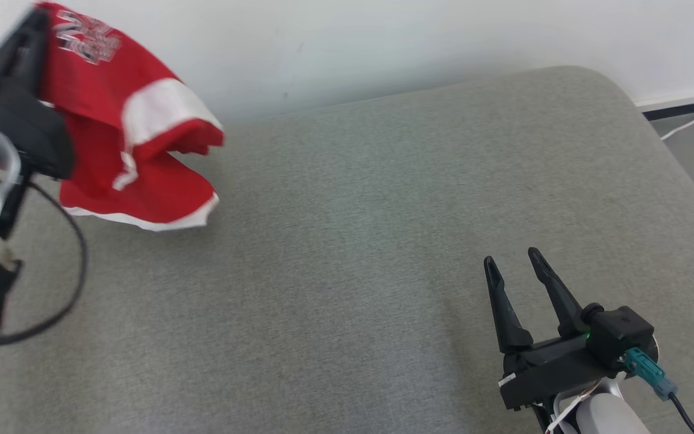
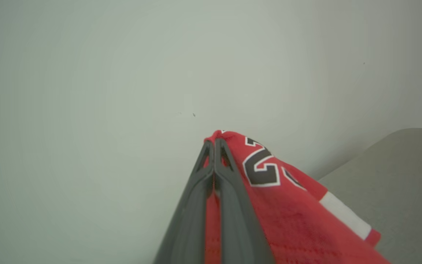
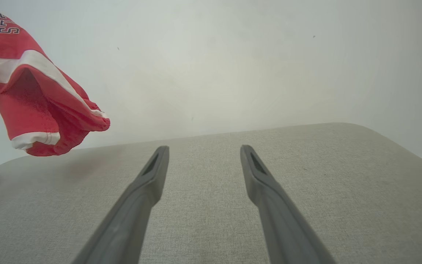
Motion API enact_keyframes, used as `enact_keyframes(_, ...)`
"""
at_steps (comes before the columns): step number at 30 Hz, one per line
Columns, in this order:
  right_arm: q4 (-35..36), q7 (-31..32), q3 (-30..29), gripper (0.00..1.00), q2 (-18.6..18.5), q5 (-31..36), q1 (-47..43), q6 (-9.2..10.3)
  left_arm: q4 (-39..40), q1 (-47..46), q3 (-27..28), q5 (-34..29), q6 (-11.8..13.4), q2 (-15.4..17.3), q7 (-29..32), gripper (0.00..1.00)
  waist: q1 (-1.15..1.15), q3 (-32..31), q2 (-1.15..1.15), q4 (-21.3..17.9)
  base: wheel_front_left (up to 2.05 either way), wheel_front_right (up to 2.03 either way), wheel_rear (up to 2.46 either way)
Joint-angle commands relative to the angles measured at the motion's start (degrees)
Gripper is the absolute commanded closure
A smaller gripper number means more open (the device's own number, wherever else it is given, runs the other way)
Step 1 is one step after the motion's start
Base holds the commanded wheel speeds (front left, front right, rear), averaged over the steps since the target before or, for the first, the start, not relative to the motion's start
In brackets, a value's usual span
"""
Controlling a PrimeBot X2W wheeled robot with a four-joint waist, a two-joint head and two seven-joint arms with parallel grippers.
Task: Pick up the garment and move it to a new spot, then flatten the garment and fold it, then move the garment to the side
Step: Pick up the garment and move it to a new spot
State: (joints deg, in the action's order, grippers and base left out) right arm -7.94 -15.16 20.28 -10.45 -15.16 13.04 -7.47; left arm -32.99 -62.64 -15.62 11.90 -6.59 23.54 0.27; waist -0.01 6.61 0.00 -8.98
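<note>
Garment (image 1: 130,138) — one red jersey, hem perhaps brushing cushion (image 1: 347,241) — pinched in left pincer (image 2: 214,143); right pincer (image 1: 512,257) spread.

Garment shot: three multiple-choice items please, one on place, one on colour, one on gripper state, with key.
1. In the head view, the garment is:
A) upper left, hanging from the left gripper
B) lower right
C) spread flat in the middle

2. Garment colours:
A) blue and yellow
B) red with white bands
C) plain green

3. The right gripper is:
A) shut on the garment
B) open and empty
C) shut and empty

Key:
1 A, the cloth is pinched in the shut left gripper.
2 B, red cloth with white stripes shows in every view.
3 B, its jaws stand apart over bare grey cushion.
</note>
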Motion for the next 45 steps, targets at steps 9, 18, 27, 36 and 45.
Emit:
enact_keyframes(9,0.1,-0.2,-0.7,0.0,0.7,0.0,-0.6,-0.04,16.4,7.0,-7.7,5.0,-0.7,-4.4,5.6,1.0,0.01,-0.6,0.0,-4.9,0.0,0.0,0.0)
enact_keyframes(18,0.1,-0.2,-1.2,0.0,1.2,0.0,-0.6,-0.04,25.5,10.9,-13.5,6.3,-0.7,-6.6,7.7,1.0,0.01,-0.2,0.0,-7.0,0.0,0.0,0.0)
enact_keyframes(27,0.5,-0.2,-2.4,0.0,1.2,0.5,-1.0,-0.04,27.4,18.1,-17.5,8.3,-0.5,-6.4,8.2,1.0,0.01,0.5,0.0,-6.4,0.0,0.0,0.0)
enact_keyframes(36,0.2,-0.2,-1.9,0.0,0.9,0.0,-1.0,-0.04,22.9,20.2,-18.8,5.8,-0.6,-0.3,6.5,1.0,0.01,0.1,0.0,-3.2,0.0,0.0,0.0)
enact_keyframes(45,-0.1,-0.2,-1.5,0.0,0.2,-0.4,-0.8,-0.04,15.5,22.3,-20.2,8.4,-0.7,1.3,1.9,1.0,0.01,0.4,0.0,-1.9,0.0,0.0,0.0)
